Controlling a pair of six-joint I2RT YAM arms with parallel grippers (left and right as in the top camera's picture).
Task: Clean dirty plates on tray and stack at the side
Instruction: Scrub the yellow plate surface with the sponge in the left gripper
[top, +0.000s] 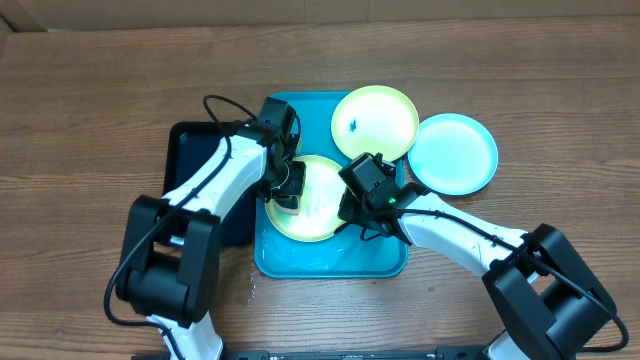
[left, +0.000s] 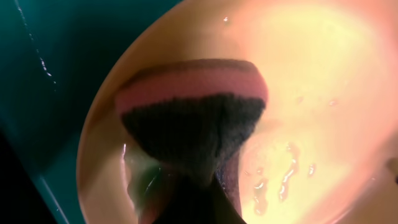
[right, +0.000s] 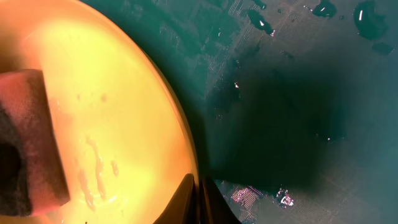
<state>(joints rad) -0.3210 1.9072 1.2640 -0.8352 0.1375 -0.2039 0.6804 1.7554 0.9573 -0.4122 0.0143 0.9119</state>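
Observation:
A wet yellow-green plate (top: 322, 205) lies in the turquoise tray (top: 330, 262). My left gripper (top: 288, 192) is shut on a pink and dark sponge (left: 193, 93), which presses on the plate (left: 323, 81) near its left side. My right gripper (top: 352, 208) is shut on that plate's right rim (right: 186, 168), one fingertip on each side of it (right: 199, 199). The sponge (right: 28, 143) shows at the left of the right wrist view. A second yellow-green plate (top: 375, 122) with a small blue smudge overlaps the tray's far right corner. A light blue plate (top: 453, 152) lies on the table to the right.
A black tray (top: 190, 160) sits against the turquoise tray's left side, under my left arm. Water drops lie on the tray floor (right: 298, 93). Bare wooden table (top: 90, 100) surrounds the trays.

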